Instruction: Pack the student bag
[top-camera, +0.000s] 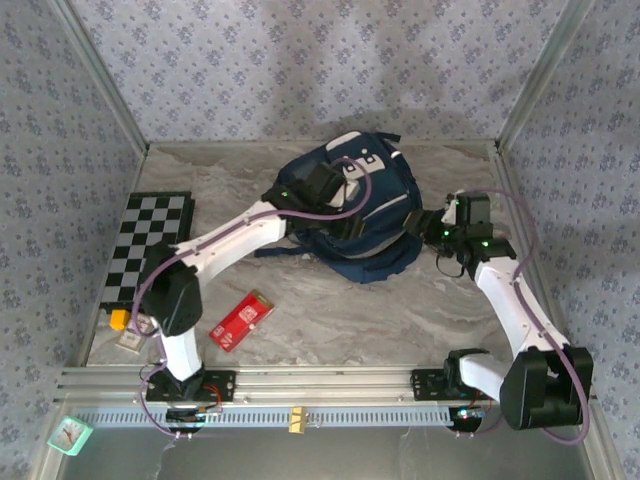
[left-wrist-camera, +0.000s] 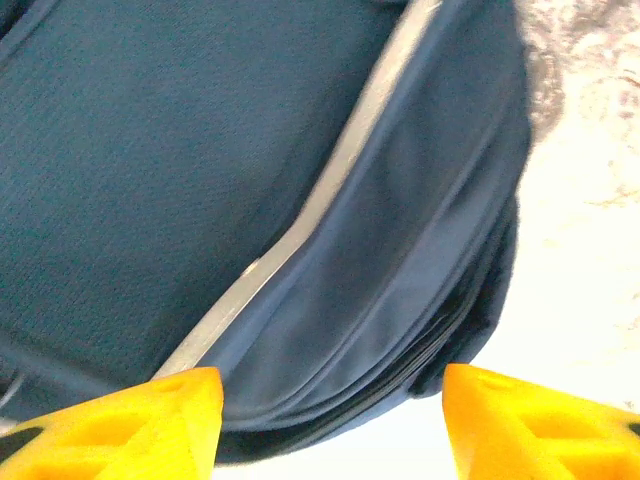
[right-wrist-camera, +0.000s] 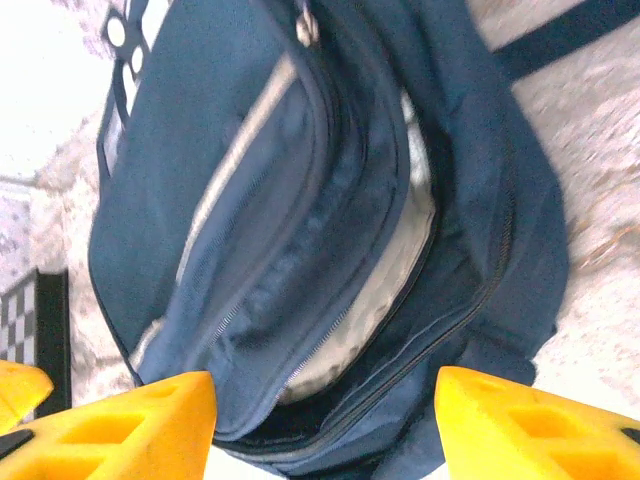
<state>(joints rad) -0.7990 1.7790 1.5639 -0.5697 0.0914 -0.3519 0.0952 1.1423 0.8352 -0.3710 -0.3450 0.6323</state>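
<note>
Navy student bag (top-camera: 385, 225) beneath left gripper (left-wrist-camera: 330, 415)

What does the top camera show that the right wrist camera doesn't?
Top camera: the red packet near the left arm's base, and the right arm itself. Right wrist camera: the open zip compartment with its pale lining, seen close between the yellow fingers. Both: the bag, the marble table and the checkerboard.

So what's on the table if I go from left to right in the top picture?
checkerboard → red packet → bag → right gripper
</note>
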